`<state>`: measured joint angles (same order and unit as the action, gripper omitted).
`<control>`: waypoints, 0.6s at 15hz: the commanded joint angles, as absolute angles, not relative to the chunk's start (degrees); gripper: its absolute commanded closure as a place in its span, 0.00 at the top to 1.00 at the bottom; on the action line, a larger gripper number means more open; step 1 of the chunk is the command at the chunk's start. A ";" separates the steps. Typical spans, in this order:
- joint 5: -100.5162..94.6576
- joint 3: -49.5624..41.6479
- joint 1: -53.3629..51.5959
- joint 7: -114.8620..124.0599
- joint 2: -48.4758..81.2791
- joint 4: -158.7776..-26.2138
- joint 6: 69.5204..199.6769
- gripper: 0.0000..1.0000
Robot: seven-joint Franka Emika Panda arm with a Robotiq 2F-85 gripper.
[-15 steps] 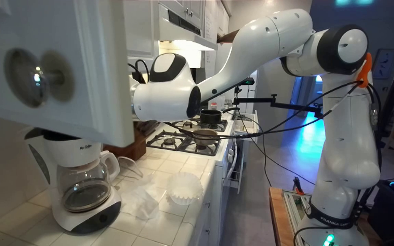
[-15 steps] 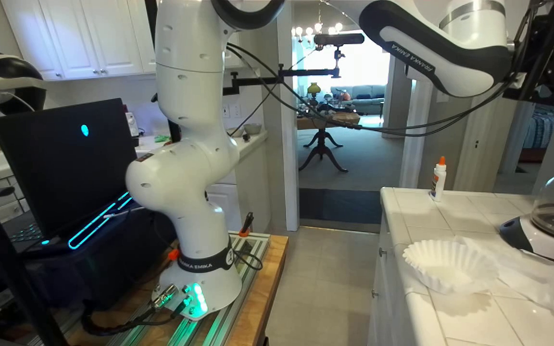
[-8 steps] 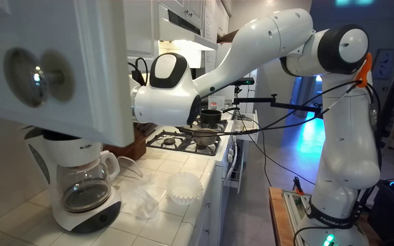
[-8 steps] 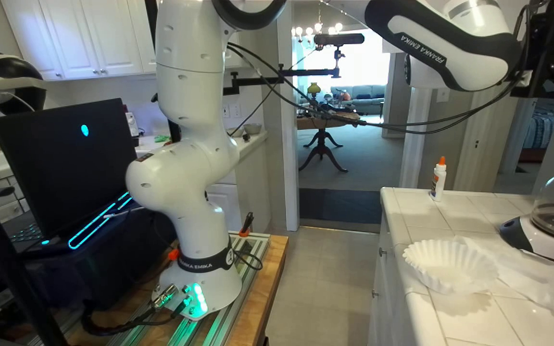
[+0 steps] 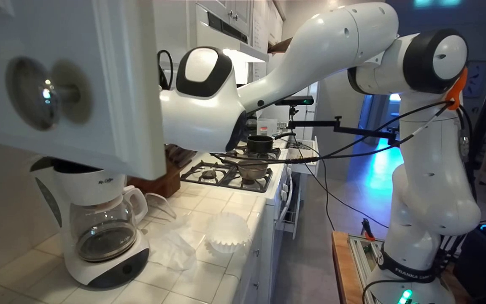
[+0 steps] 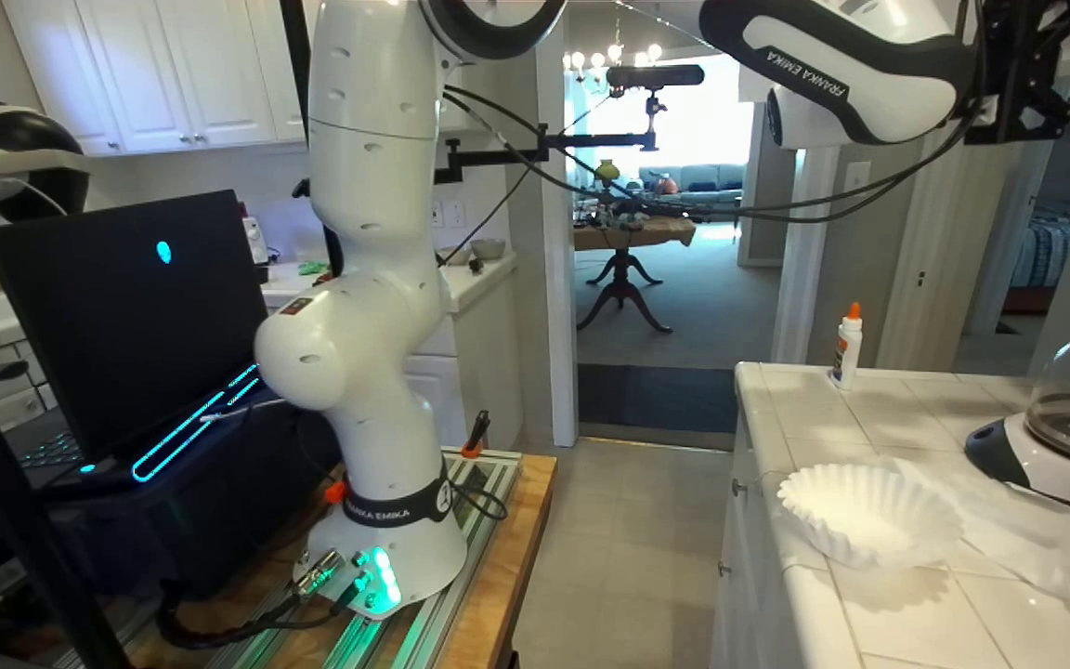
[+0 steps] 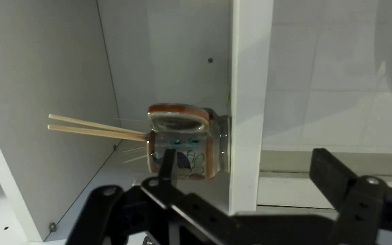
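Note:
In the wrist view, which stands turned sideways, my gripper (image 7: 245, 161) is open with nothing between its fingers. A glazed mug or jug (image 7: 196, 149) with brown rims, a handle and painted patterns stands on a white cabinet shelf, its front edge (image 7: 250, 102) between the fingers. Wooden sticks (image 7: 94, 132) and thin clear strands stick out of its top. One finger overlaps the mug in the picture; I cannot tell whether it touches. The other finger is on the far side of the shelf edge, below it. The open cabinet door (image 5: 112, 105) hides the gripper in an exterior view.
A coffee maker (image 5: 95, 190) stands on the tiled counter below. Beside it lie a crumpled clear bag (image 5: 173, 251) and a white paper filter (image 6: 869, 516). A glue bottle (image 6: 847, 348) stands at the counter's corner. A stove (image 5: 209, 173) holds pots. The cabinet's side wall (image 7: 46, 85) borders the shelf.
The arm's wrist has risen in the last half second and moved left in both exterior views. The counter objects have not moved.

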<state>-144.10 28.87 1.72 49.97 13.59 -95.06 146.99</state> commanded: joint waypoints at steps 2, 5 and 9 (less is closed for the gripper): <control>-143.14 27.85 2.62 50.47 13.00 -96.78 147.90 1.00; -135.13 24.07 1.85 47.02 11.14 -100.05 153.28 0.75; -133.00 23.55 1.82 48.40 10.68 -104.64 158.08 0.52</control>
